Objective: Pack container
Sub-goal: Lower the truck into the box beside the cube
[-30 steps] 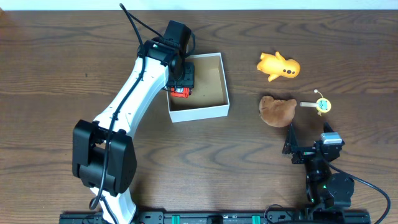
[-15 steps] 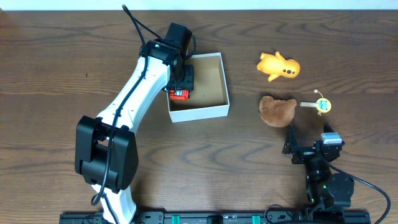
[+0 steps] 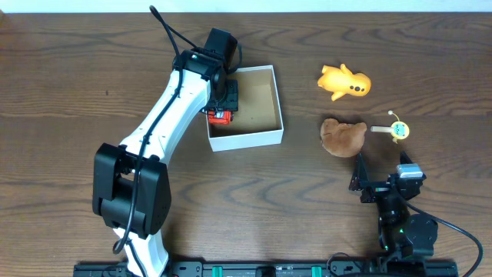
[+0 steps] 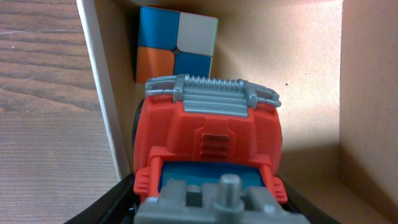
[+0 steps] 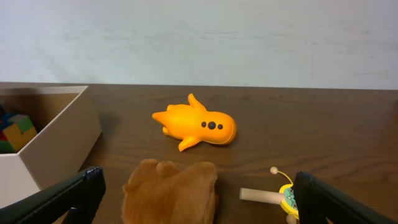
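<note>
The container (image 3: 246, 139) is a shallow white-walled box with a brown inside, left of the table's middle. My left gripper (image 3: 224, 103) is shut on a red toy truck (image 3: 221, 115) and holds it over the box's left side. In the left wrist view the truck (image 4: 208, 137) fills the space between my fingers (image 4: 106, 208), beside the box's left wall (image 4: 102, 93), with a coloured cube (image 4: 177, 46) in the corner beyond it. My right gripper (image 3: 382, 171) is open and empty at the front right.
An orange plastic toy (image 3: 344, 81), a brown plush (image 3: 342, 135) and a small yellow toy on a wooden stick (image 3: 396, 130) lie right of the box. In the right wrist view the plush (image 5: 171, 193) lies between my open fingers.
The left arm shifted slightly a second ago and is still moving slowly, with the truck in its grip. The right arm has not moved.
</note>
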